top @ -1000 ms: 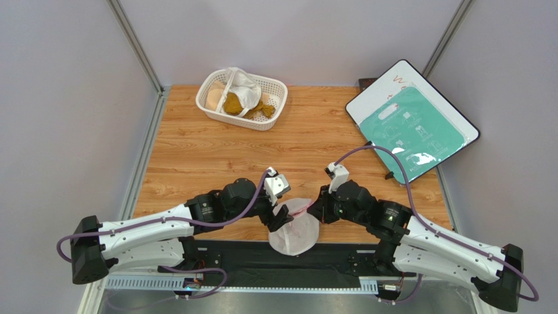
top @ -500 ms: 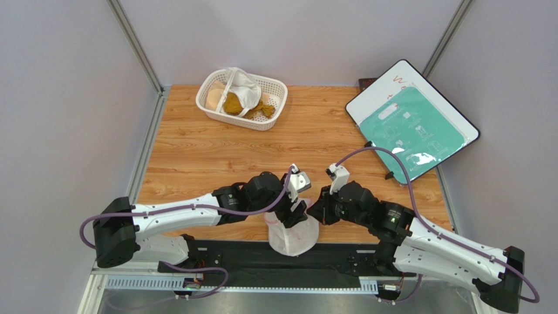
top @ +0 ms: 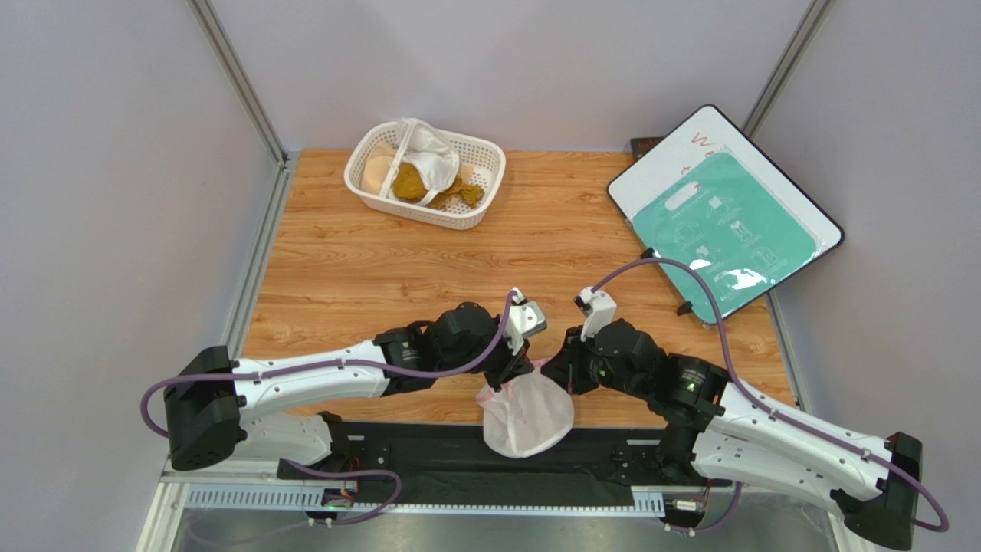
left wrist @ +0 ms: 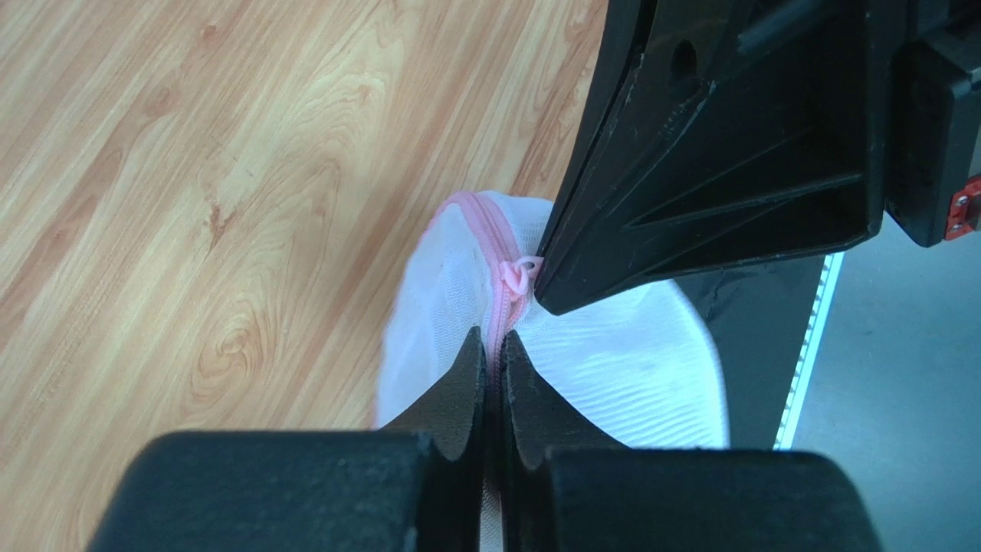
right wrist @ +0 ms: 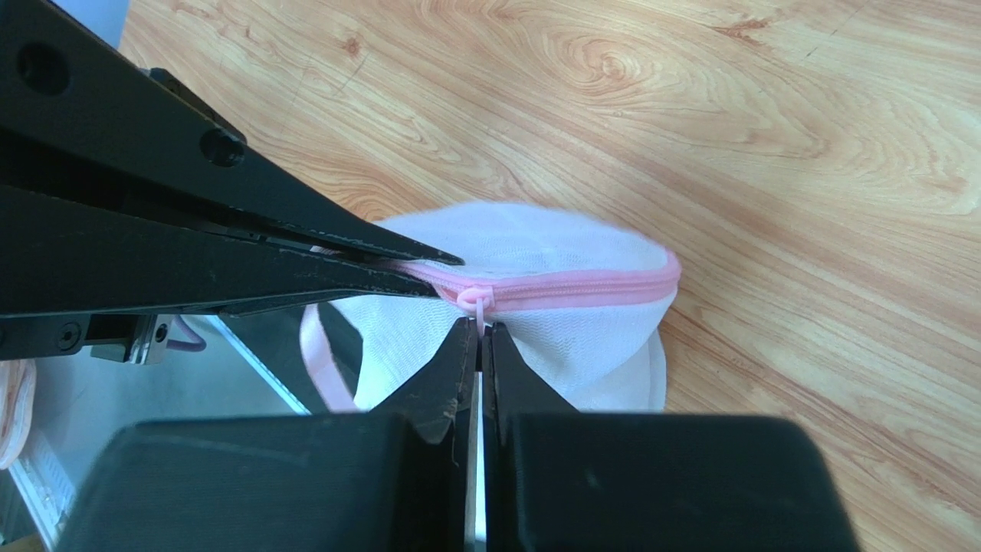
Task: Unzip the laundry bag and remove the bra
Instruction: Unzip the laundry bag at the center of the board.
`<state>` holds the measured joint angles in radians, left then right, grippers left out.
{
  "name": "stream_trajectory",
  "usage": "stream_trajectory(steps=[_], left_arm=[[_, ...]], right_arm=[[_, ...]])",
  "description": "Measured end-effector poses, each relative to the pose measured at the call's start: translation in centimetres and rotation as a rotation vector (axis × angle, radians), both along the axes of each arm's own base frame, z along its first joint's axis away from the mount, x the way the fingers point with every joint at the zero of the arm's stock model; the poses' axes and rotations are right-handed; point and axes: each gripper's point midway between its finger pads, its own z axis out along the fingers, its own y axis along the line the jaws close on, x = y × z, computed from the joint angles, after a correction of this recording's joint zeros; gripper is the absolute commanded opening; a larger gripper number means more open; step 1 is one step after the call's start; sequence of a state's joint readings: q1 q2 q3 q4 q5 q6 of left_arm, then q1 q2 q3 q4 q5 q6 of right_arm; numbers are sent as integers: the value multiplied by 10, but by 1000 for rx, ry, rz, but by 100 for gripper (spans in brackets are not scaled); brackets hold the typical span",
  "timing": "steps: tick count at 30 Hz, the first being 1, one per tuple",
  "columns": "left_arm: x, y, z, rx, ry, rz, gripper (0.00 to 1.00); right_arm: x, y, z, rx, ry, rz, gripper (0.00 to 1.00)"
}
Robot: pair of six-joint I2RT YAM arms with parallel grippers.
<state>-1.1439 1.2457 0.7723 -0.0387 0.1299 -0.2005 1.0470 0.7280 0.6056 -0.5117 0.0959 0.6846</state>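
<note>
The laundry bag (top: pixel 527 420), white mesh with pink zipper trim, hangs over the table's near edge between both grippers. My left gripper (left wrist: pixel 492 337) is shut on the pink zipper trim (left wrist: pixel 497 247) at the bag's top. My right gripper (right wrist: pixel 479 327) is shut on the small pink zipper pull (right wrist: pixel 476 301), right beside the left fingertips (right wrist: pixel 428 258). The zipper (right wrist: pixel 576 288) looks closed along the stretch that shows. In the top view the two grippers meet over the bag, left (top: pixel 515 374) and right (top: pixel 550 370). The bra is out of view.
A white lattice basket (top: pixel 481 201) at the back left holds white and mustard cloths. A green-faced board (top: pixel 725 224) leans at the back right. A black strip (top: pixel 438 449) runs along the near edge below the bag.
My left arm swung right to the bag and its jaws closed on the pink trim. The bag has tipped and shifted slightly right. The right gripper stayed put, shut.
</note>
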Motion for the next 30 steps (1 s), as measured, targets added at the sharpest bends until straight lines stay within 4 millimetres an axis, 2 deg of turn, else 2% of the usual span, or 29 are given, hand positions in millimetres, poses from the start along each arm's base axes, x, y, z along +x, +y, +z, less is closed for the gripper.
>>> stream_trajectory(steps=[13, 20, 25, 26, 27, 28, 30], left_arm=[[-4, 14, 4, -23, -35, -3, 0], [-2, 26, 17, -52, -84, 16, 0], [1, 32, 25, -68, -118, 37, 1], [2, 33, 26, -66, -122, 40, 9], [2, 33, 25, -63, -124, 44, 44], [3, 34, 24, -59, -123, 46, 60], [2, 37, 21, -40, -123, 46, 80]], right_arm=[[9, -7, -3, -19, -8, -50, 0], [19, -17, -1, -14, -4, -102, 0], [19, -17, 6, 13, -7, -97, 0], [18, -17, 6, 16, -5, -92, 0], [18, -16, 6, 17, -3, -89, 0], [17, -16, 6, 18, 0, -85, 0], [17, -17, 5, 12, -1, -83, 0]])
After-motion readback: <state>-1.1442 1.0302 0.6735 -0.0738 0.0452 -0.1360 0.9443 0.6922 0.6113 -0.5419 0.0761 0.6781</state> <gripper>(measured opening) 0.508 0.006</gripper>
